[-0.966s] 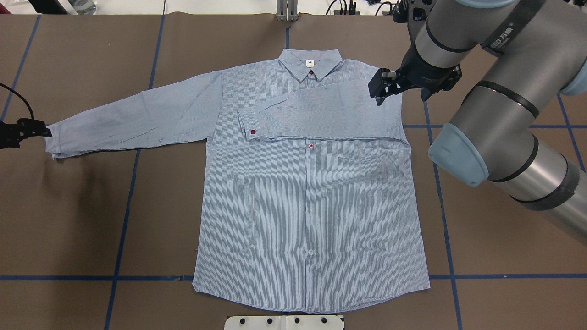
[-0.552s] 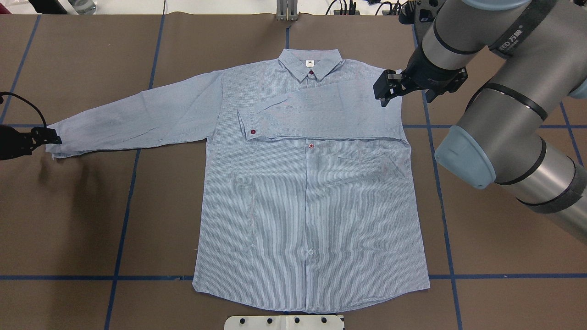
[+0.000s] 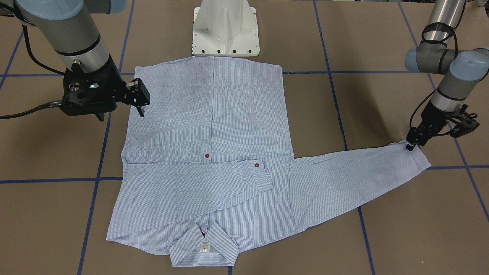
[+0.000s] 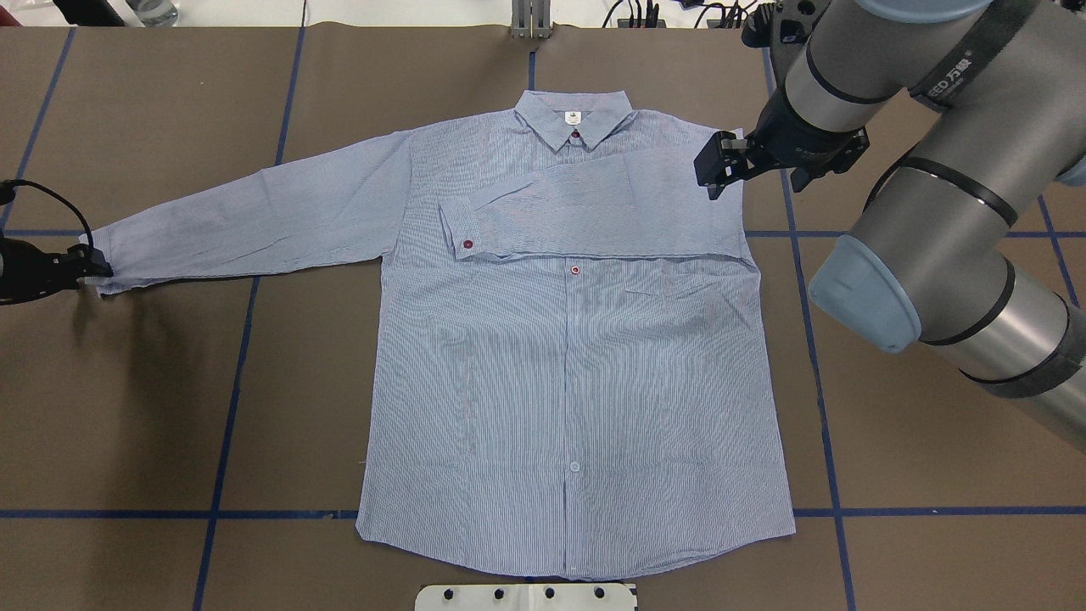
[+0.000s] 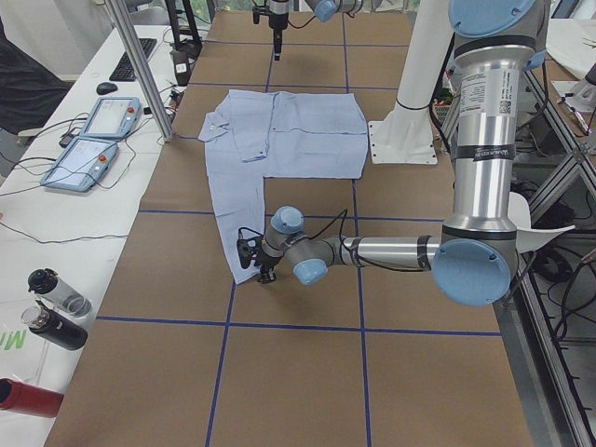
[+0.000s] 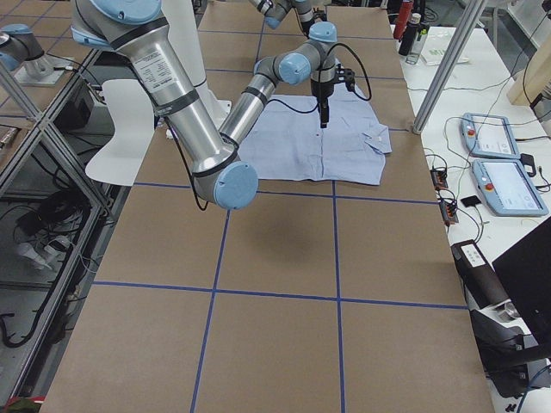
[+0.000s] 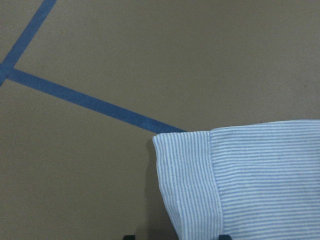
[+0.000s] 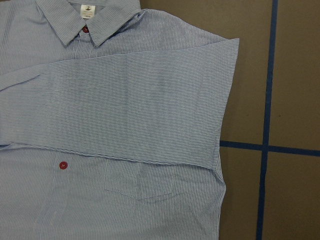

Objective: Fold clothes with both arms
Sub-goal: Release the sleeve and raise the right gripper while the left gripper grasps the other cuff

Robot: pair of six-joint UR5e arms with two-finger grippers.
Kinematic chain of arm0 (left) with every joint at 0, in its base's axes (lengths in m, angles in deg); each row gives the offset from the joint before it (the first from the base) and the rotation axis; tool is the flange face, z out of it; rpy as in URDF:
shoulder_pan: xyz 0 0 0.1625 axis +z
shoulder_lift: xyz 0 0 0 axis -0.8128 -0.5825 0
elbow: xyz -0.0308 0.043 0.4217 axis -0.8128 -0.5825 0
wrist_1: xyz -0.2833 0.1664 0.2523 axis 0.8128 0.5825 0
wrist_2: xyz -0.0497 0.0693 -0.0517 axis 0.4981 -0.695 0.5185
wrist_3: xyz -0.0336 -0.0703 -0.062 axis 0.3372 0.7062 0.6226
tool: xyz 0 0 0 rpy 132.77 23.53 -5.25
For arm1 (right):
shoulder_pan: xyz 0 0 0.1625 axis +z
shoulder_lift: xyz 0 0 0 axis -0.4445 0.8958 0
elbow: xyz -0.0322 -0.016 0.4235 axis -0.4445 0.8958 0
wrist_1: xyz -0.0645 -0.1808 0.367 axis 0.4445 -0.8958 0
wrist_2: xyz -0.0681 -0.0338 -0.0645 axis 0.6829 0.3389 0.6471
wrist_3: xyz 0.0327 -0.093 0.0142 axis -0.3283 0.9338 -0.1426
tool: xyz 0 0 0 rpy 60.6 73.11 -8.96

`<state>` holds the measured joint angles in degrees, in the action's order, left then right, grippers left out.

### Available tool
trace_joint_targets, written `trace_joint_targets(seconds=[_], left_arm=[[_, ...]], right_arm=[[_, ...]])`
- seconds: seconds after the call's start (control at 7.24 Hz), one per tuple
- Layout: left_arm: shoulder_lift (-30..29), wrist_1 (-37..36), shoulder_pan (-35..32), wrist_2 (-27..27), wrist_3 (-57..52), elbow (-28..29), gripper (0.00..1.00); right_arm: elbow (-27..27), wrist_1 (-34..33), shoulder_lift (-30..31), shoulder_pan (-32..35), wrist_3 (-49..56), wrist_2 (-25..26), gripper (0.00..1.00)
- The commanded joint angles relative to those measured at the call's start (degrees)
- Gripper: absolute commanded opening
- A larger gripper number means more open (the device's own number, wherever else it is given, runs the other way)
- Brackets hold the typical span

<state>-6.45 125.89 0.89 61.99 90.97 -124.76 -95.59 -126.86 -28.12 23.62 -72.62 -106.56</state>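
Note:
The light blue striped shirt [image 4: 577,365] lies flat, front up, with the collar [image 4: 575,119] on the far side. One sleeve [image 4: 594,212] is folded across the chest, its cuff with a red button [image 4: 467,244] near the middle. The other sleeve [image 4: 254,221] stretches out to the left. My left gripper [image 4: 95,265] is low at that sleeve's cuff [image 7: 190,185]; in the left wrist view the cuff edge lies between its parted fingertips. My right gripper [image 4: 719,170] hovers open and empty over the shirt's right side [image 8: 210,65], also seen in the front-facing view [image 3: 140,105].
The white pedestal base [image 3: 225,34] stands at the hem side of the shirt. Blue tape lines [image 4: 229,399] cross the brown table cover. Bottles [image 5: 56,307] and control pendants [image 5: 93,140] lie on a side bench beyond the table's far edge.
My left gripper has moved in and down along the cuff end of the outstretched sleeve. My right gripper has drifted slightly outward over the shirt's side. The shirt has not moved.

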Motion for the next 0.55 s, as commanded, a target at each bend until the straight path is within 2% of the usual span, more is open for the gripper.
trace_joint_targets(seconds=[0.0, 0.28, 0.41], left_arm=[[0.0, 0.0, 0.0, 0.0, 0.1, -0.1, 0.35], [0.0, -0.1, 0.0, 0.1, 0.1, -0.5, 0.02], [0.0, -0.3, -0.1, 0.4, -0.1, -1.2, 0.0]], right_arm=[[0.0, 0.0, 0.2, 0.0, 0.0, 0.0, 1.0], [-0.1, 0.0, 0.3, 0.0, -0.1, 0.1, 1.0], [-0.1, 0.0, 0.3, 0.0, -0.1, 0.2, 1.0]])
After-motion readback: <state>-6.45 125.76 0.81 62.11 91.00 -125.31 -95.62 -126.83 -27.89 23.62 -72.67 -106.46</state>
